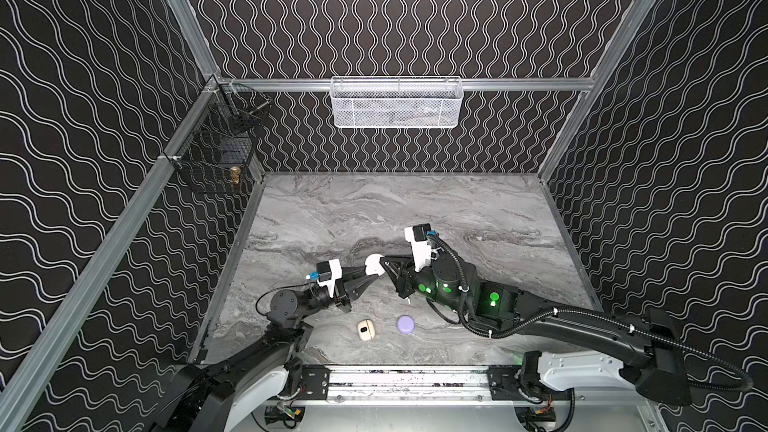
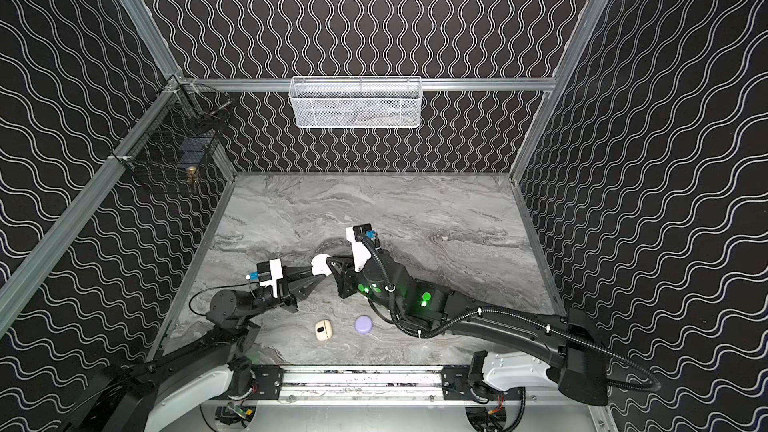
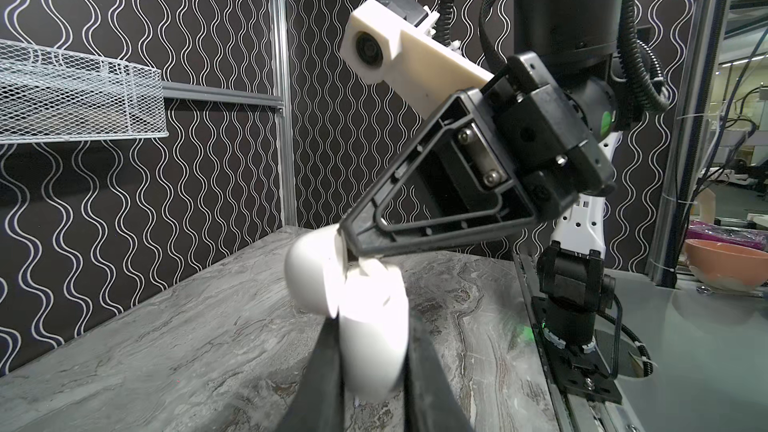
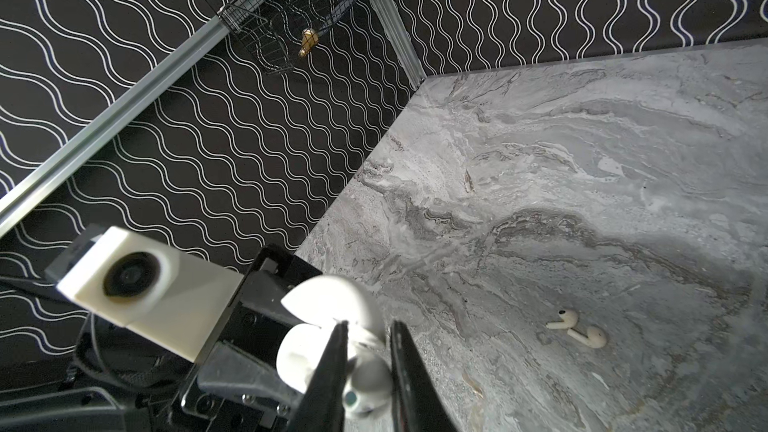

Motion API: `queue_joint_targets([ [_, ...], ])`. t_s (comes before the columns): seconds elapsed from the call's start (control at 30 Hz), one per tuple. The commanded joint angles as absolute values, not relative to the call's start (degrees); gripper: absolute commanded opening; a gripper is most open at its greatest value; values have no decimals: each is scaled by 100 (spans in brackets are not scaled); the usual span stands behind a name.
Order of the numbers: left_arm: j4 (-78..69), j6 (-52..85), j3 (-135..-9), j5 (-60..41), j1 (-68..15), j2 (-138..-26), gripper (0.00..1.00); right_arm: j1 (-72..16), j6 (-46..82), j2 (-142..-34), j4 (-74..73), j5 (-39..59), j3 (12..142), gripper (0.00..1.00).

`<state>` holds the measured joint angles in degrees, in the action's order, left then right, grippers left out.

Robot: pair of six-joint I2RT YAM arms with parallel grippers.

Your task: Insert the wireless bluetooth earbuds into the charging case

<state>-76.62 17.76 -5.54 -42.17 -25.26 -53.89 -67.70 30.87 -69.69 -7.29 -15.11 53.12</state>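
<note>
My left gripper (image 1: 371, 274) is shut on a white charging case (image 3: 374, 351), holding it above the marble table (image 1: 478, 209) with its lid (image 3: 311, 280) swung open. In the left wrist view the case sits clamped between both black fingers (image 3: 324, 367). From the right, my right gripper (image 1: 385, 262) has its tips at the case's open mouth. In the right wrist view a white earbud (image 4: 368, 380) sits pinched between its two fingers, right beside the case (image 4: 297, 353). Two more white earbuds (image 4: 577, 328) lie loose on the table beyond.
A cream case (image 1: 365, 330) with a dark window and a round lilac case (image 1: 405, 324) lie near the table's front edge. A white mesh basket (image 1: 397, 103) hangs on the back wall and a black wire basket (image 1: 216, 139) on the left wall.
</note>
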Motion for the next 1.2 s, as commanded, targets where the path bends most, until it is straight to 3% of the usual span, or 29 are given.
queue_joint_targets([
  [0.0, -7741, 1746, -590, -4172, -2525, -5414, 0, -6772, 3019, -6869, -1016, -1370, 5244, 18],
  [0.27, -7738, 1797, -616, -4209, -2524, -5404, 0, -6779, 2361, -6628, -1510, -1013, 4976, 14],
  [0.73, -8196, 2355, -850, -4709, -2531, -5855, 0, -6768, -1036, -6372, -3363, -320, 4162, 6],
  [1.17, -8859, 2922, -968, -5027, -2523, -6198, 0, -6624, -2099, -6684, -4584, -440, 3859, 0],
])
